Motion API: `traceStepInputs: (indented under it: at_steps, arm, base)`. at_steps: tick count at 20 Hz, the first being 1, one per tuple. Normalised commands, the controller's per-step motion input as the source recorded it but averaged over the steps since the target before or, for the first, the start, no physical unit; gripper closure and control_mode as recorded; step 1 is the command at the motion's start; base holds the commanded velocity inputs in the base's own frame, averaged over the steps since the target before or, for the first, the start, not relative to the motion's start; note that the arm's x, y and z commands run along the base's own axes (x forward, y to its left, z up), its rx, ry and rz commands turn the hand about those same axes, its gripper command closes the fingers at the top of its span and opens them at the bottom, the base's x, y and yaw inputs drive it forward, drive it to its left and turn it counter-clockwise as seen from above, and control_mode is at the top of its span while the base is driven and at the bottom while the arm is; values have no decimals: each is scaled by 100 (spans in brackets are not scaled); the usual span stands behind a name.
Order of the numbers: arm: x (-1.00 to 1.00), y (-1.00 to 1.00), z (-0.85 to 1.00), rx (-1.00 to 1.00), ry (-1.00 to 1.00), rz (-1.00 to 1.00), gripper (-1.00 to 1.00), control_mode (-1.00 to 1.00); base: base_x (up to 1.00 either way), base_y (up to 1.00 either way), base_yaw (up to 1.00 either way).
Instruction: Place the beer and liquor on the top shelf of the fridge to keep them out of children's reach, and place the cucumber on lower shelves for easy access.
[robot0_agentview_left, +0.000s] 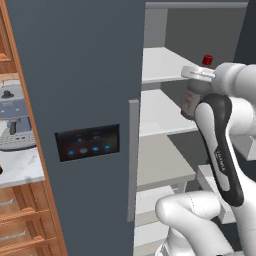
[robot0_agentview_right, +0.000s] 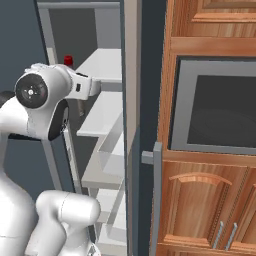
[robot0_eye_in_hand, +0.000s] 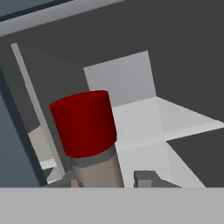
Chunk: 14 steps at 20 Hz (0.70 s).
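Arm reaches level into tall dark grey fridge (robot0_agentview_left: 75, 75); pincer (robot0_agentview_left: 196, 75) clamped on clear-grey red-capped glass liquor bottle (robot0_agentview_left: 192, 97), uppermost white shelf board (robot0_agentview_left: 162, 64) just beside it.

wood cabinets (robot0_agentview_right: 200, 200) all around, built-in oven (robot0_agentview_right: 215, 107) on one side, a coffee machine (robot0_agentview_left: 12, 117) sitting on a marble counter (robot0_agentview_left: 20, 170) on the other
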Motion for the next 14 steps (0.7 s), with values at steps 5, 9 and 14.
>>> traceStepInputs:
  at_steps: [5,9,14]
  arm:
    - [38,-12,14,0,-1,0,100,-100]
    - [37,-13,30,-1,-1,0,100,-100]
    - [36,-13,36,-1,0,0,100,-100]
  base:
    - [0,0,0]
    - [0,0,0]
    - [0,0,0]
